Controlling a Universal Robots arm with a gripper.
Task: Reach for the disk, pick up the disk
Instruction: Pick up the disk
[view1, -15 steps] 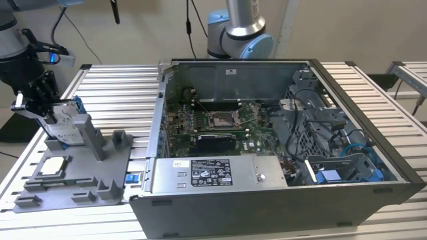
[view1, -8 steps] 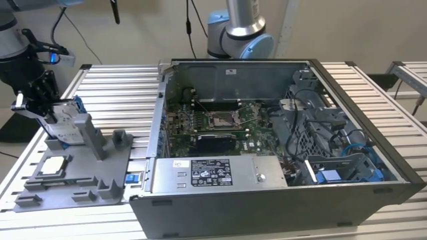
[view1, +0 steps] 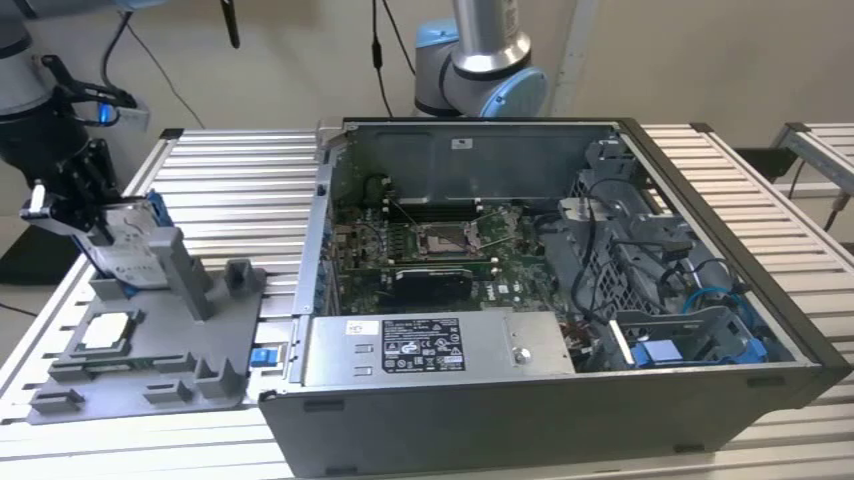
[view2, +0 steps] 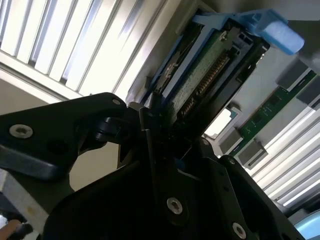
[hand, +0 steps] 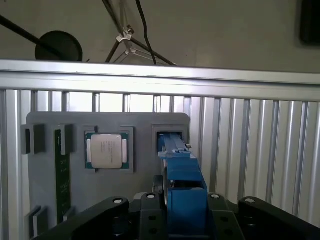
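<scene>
Blue-framed disk (view1: 131, 245) stands on edge in a slot of the grey holder (view1: 174, 335), on the slatted table (view1: 227, 190) at the exterior view's left, well apart from the open computer case (view1: 534, 400).

Gripper (view1: 96, 232) is down on the disk's upper end. In the first wrist view the blue frame (hand: 180, 170) runs from the holder's slot (hand: 142, 125) into the gripper (hand: 186, 207), and the jaws sit against both faces with no gap showing, so I read them as pinching the disk. In the second wrist view a dark finger (view2: 146, 131) lies along the disk's edge (view2: 210, 75), circuit side showing.

Square silver chip (hand: 106, 151) lies flat in its own pocket just beside the slot, untouched.

Step, as I judge it: reach finished, grip made, lift not yet done, since the disk's lower end looks seated in the slot.

Getting it out calls for a straight pull along the slot. A tilt could bind the frame against the slot walls.
</scene>
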